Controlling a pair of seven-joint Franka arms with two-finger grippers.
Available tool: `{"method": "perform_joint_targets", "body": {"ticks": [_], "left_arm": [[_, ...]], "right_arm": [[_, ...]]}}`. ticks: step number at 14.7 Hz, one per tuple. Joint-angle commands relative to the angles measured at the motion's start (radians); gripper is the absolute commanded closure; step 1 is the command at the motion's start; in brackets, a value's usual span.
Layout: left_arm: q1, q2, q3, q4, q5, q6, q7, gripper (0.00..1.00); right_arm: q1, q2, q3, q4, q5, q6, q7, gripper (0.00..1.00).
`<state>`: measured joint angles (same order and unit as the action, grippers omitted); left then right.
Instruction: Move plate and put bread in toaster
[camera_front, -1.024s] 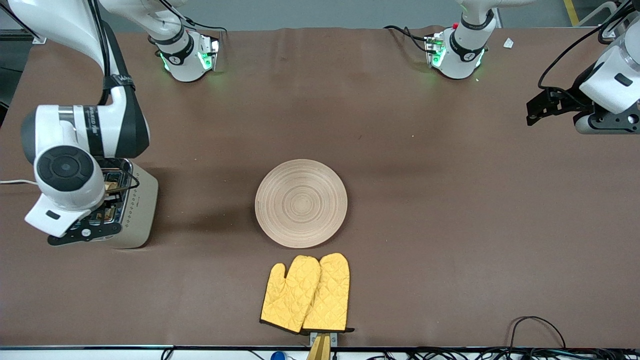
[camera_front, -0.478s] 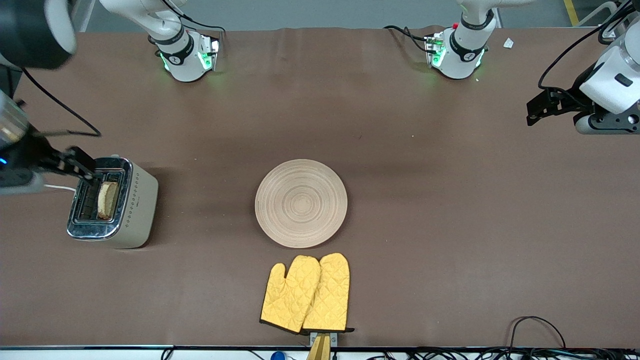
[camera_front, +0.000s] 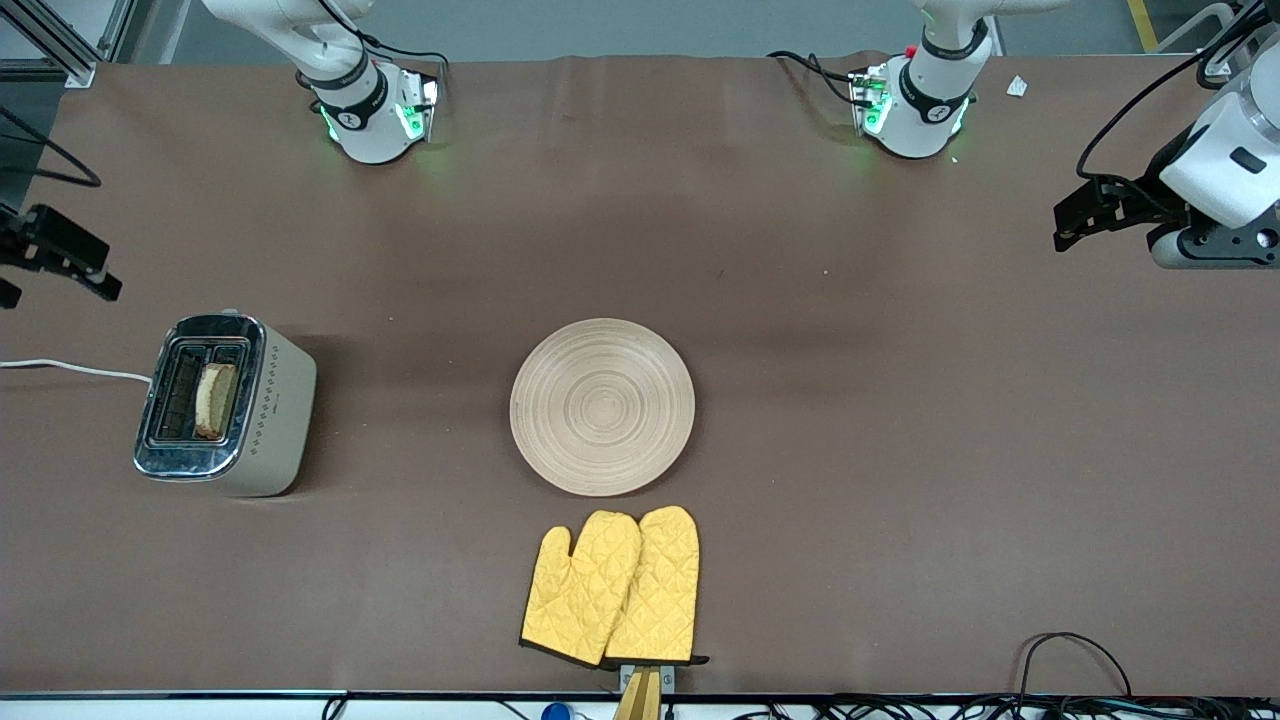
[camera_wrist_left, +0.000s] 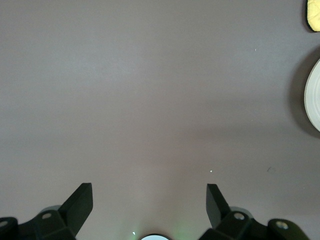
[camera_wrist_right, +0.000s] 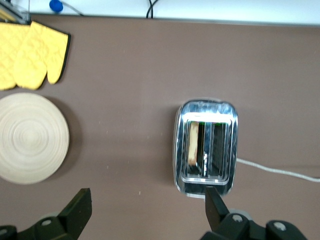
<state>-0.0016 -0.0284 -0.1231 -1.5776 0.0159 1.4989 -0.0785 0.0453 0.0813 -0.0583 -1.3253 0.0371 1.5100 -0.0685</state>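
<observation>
The bread (camera_front: 216, 399) stands in one slot of the cream toaster (camera_front: 228, 404) at the right arm's end of the table; it also shows in the right wrist view (camera_wrist_right: 193, 143) inside the toaster (camera_wrist_right: 206, 148). The round beige plate (camera_front: 602, 405) lies empty at the table's middle and shows in the right wrist view (camera_wrist_right: 31, 137). My right gripper (camera_front: 60, 255) is open and empty, raised above the table's edge near the toaster. My left gripper (camera_front: 1085, 215) is open and empty, waiting over the left arm's end of the table.
A pair of yellow oven mitts (camera_front: 612, 587) lies nearer to the front camera than the plate. The toaster's white cord (camera_front: 70, 367) runs off the table's end. Cables (camera_front: 1075, 650) lie along the front edge.
My right gripper has lifted off the toaster and drawn back to the table's edge, leaving the bread in the slot. The left arm has not moved.
</observation>
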Motion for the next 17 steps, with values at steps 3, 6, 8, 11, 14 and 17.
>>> {"method": "perform_joint_targets", "body": {"ticks": [3,6,8,11,14,17], "left_arm": [[0.002,-0.018,0.000,-0.012,0.004,0.012,0.014,0.00],[0.005,-0.012,0.000,-0.002,0.004,0.012,0.017,0.00],[0.005,-0.005,0.002,0.019,0.004,0.012,0.016,0.00],[0.002,0.027,0.000,0.068,0.007,0.006,0.013,0.00],[-0.006,0.033,0.000,0.074,0.007,0.000,0.011,0.00],[-0.001,0.033,0.000,0.077,0.006,-0.008,0.013,0.00]], "right_arm": [[-0.028,-0.029,0.011,-0.017,-0.017,-0.059,-0.010,0.00],[-0.157,-0.043,0.092,-0.014,-0.017,-0.129,-0.010,0.00],[-0.186,-0.051,0.107,-0.015,-0.023,-0.139,-0.010,0.00],[-0.185,-0.051,0.101,-0.015,-0.032,-0.151,-0.008,0.00],[-0.150,-0.051,0.106,-0.015,-0.083,-0.140,0.001,0.00],[-0.142,-0.051,0.112,-0.015,-0.085,-0.140,0.001,0.00]]}}
